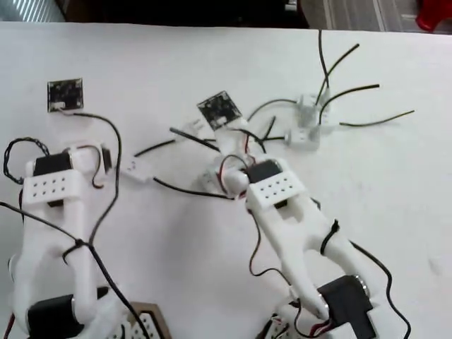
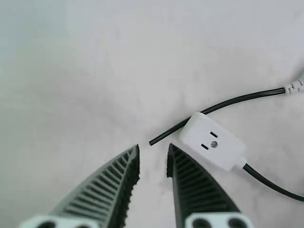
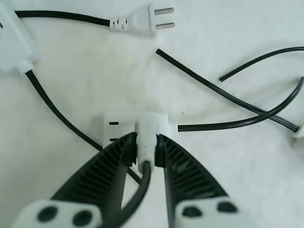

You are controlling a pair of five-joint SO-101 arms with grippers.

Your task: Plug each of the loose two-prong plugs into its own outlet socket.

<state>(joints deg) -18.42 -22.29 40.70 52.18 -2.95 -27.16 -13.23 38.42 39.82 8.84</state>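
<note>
My right gripper (image 3: 146, 142) is shut on a white two-prong plug (image 3: 147, 135), whose black cable runs back between the fingers. This plug sits against a white outlet socket (image 3: 114, 130) with two slots showing beside it. A loose white plug (image 3: 142, 20) lies on the table farther out, prongs bare; in the high view this loose plug (image 1: 187, 131) is near the middle. My left gripper (image 2: 153, 159) is open just above the table with nothing between its fingers. Another white socket (image 2: 213, 141) lies just beyond one fingertip, next to a cut cable end (image 2: 151, 142).
More white sockets (image 1: 305, 134) with several black cable ends spread out lie at the back right. Black cables (image 3: 228, 92) cross the white table (image 1: 395, 212) around the right gripper. The small circuit board (image 1: 65, 94) at the back left is my left arm's wrist camera.
</note>
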